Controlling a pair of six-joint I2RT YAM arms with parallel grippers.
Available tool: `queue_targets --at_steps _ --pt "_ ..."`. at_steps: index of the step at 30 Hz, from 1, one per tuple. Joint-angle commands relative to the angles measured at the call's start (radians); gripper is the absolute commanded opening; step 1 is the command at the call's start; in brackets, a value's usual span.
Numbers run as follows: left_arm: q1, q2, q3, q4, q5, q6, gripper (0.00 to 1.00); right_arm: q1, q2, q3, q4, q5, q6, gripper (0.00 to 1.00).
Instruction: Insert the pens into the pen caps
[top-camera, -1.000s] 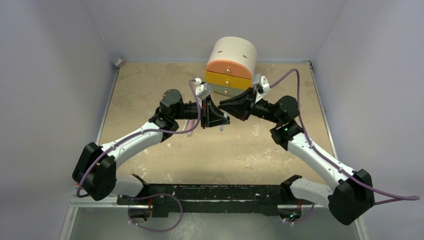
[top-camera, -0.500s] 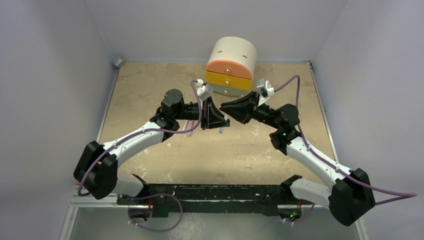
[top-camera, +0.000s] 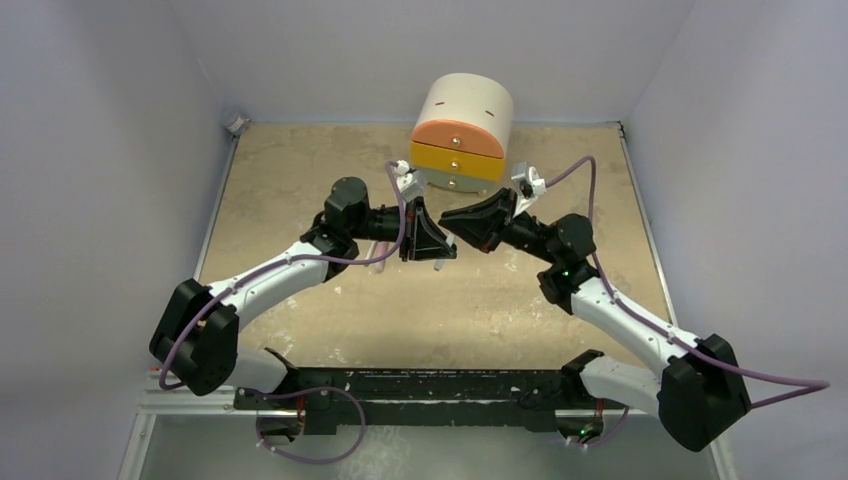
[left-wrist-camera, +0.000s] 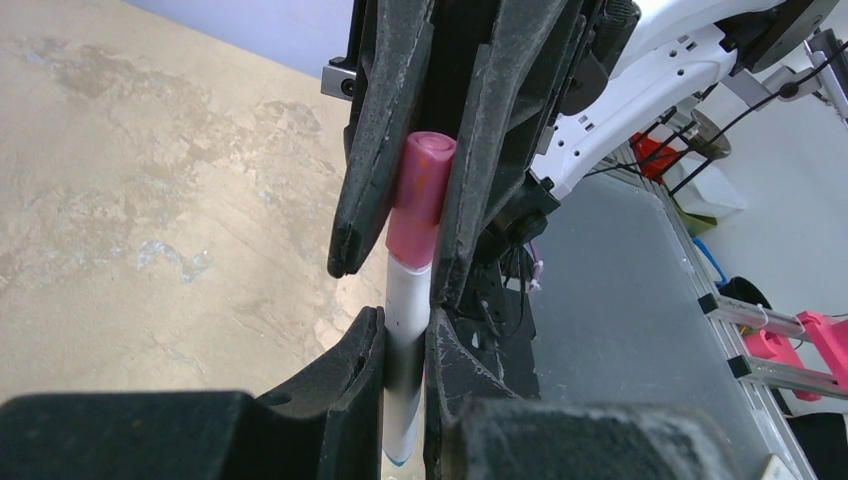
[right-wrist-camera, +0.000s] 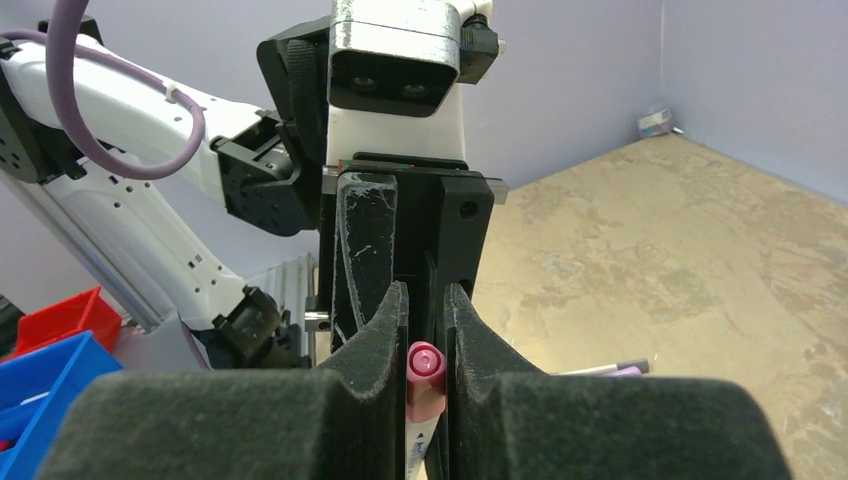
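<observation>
My left gripper (left-wrist-camera: 405, 345) is shut on a slim white pen (left-wrist-camera: 408, 300) with a teal end and holds it above the table. My right gripper (right-wrist-camera: 426, 330) is shut on the reddish-pink cap (right-wrist-camera: 424, 378). The cap (left-wrist-camera: 420, 200) sits on the pen's tip, and the white barrel (right-wrist-camera: 420, 445) runs out below it. In the top view the two grippers meet nose to nose, left (top-camera: 440, 245) and right (top-camera: 450, 220), in front of the drawers. The pen's end (top-camera: 438, 263) sticks out below them and the cap is hidden there.
A cream drawer unit (top-camera: 462, 135) with orange and yellow drawer fronts stands at the back centre. Other pens (top-camera: 380, 262) lie on the tan table (top-camera: 300, 170) under the left arm. They also show in the right wrist view (right-wrist-camera: 610, 370), one capped dark, one purple.
The right arm has pushed in a little closer to the left gripper. Both grippers have drifted slightly down in the top view. Both grips are unchanged.
</observation>
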Motion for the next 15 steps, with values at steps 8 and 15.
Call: queue_targets --at_steps 8,15 --pt "0.078 -0.064 0.159 0.448 -0.285 -0.02 0.0 0.18 0.111 -0.217 -0.171 -0.32 0.2 0.0" --pt "0.089 -0.065 0.171 0.427 -0.285 -0.001 0.0 0.215 0.163 -0.256 -0.06 -0.329 0.275 0.0"
